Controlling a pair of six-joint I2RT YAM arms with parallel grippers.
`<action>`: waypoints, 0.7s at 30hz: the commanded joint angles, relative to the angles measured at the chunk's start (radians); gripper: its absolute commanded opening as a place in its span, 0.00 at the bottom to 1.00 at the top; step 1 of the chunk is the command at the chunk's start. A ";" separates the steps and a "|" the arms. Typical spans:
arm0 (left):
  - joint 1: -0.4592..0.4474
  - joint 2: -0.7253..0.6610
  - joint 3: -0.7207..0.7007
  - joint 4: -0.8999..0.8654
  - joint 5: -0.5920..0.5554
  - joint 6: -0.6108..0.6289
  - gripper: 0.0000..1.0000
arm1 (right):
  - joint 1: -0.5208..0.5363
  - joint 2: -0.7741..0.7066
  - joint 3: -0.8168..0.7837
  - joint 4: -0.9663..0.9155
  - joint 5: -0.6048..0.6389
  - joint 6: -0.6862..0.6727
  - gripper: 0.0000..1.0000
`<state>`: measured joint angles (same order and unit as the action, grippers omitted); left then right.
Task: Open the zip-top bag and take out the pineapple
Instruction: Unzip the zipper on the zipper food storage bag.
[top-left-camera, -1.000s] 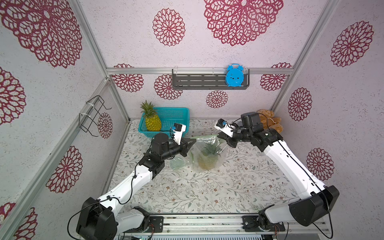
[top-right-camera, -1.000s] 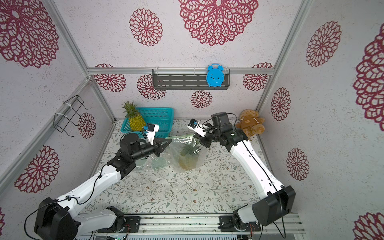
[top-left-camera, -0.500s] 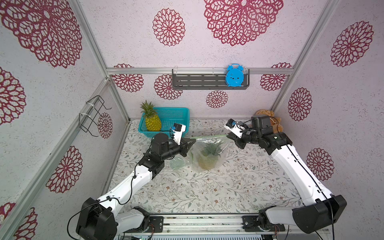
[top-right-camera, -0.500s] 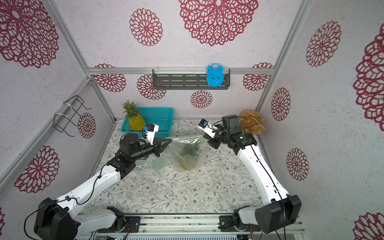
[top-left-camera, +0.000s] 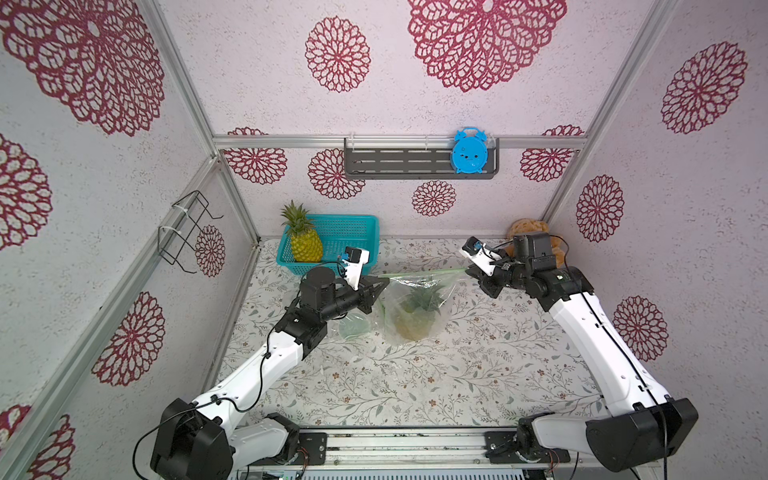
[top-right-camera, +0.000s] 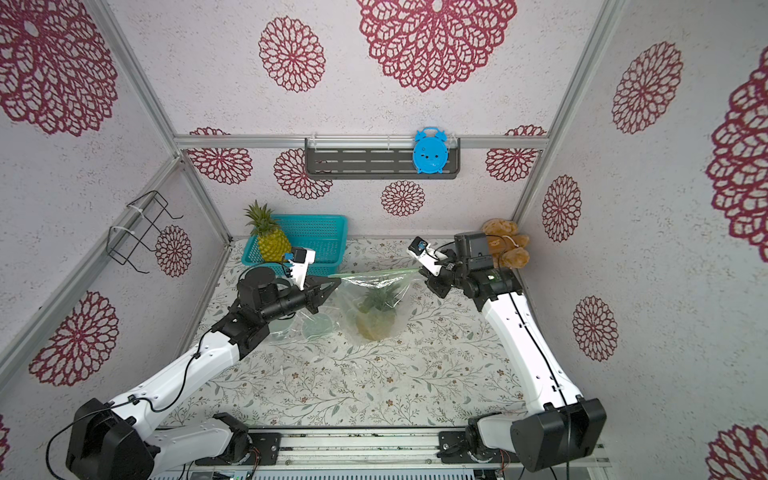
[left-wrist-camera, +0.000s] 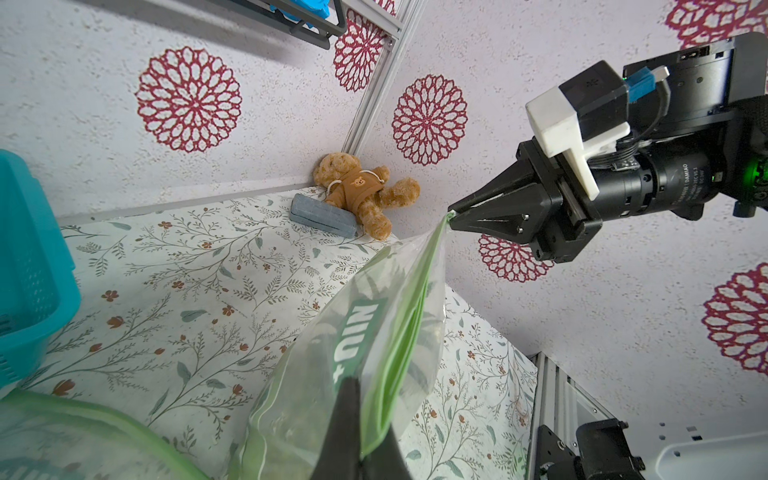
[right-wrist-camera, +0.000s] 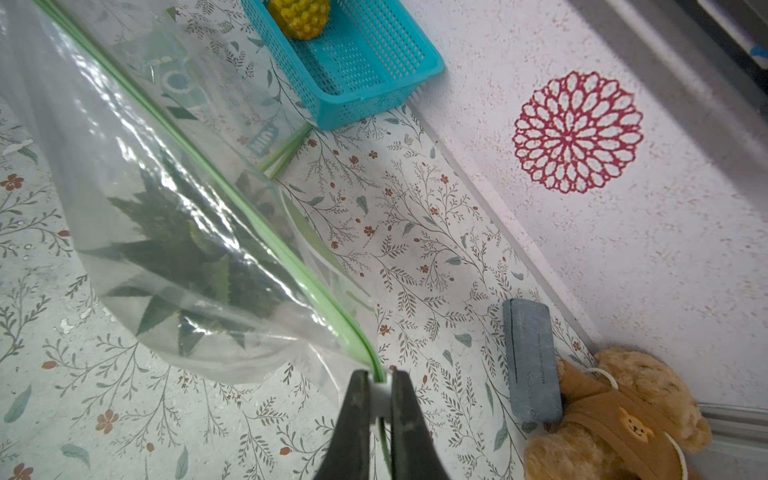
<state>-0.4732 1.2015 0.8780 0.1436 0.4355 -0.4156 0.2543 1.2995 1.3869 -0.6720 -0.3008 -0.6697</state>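
Landmark: teal basket (top-left-camera: 357, 243) against the back wall, one loose pineapple (top-left-camera: 305, 245) standing in its left end.

- zip-top bag (top-left-camera: 415, 307): on the table (top-left-camera: 415, 386) in front of the basket and to its right, top edge lifted. The green zip strip is pulled taut into a straight line between the two arms.
- bagged pineapple (top-right-camera: 376, 318): inside that bag, leaves up toward the strip, yellow body low in the sag.
- left end effector (top-left-camera: 384, 283): closed, pinching the bag's top corner on the basket side. Its wrist view shows dark fingers (left-wrist-camera: 345, 415) clamped across plastic and strip.
- right end effector (right-wrist-camera: 380, 390): closed on a small white tab at the strip's far end from the basket, held above the table.
- Zip state: the green tracks appear split near the left grip, but the clear plastic makes this uncertain.
- second bag (top-left-camera: 353, 326): flat on the table in front of the basket, under the left arm.
- teddy bear (top-right-camera: 505, 243) and grey block (right-wrist-camera: 530, 361): back corner, well right of the basket.
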 joint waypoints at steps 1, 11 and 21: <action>0.036 -0.037 -0.001 0.028 -0.043 0.006 0.00 | -0.052 -0.039 0.000 -0.012 0.152 0.012 0.00; 0.036 -0.009 0.021 0.025 0.012 -0.006 0.00 | -0.053 -0.051 -0.014 -0.012 0.060 -0.002 0.00; 0.006 0.074 0.097 -0.028 0.120 0.012 0.00 | -0.051 -0.076 -0.034 0.016 -0.300 -0.021 0.00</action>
<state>-0.4606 1.2610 0.9325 0.1215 0.5159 -0.4191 0.2092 1.2602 1.3415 -0.6708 -0.4629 -0.6807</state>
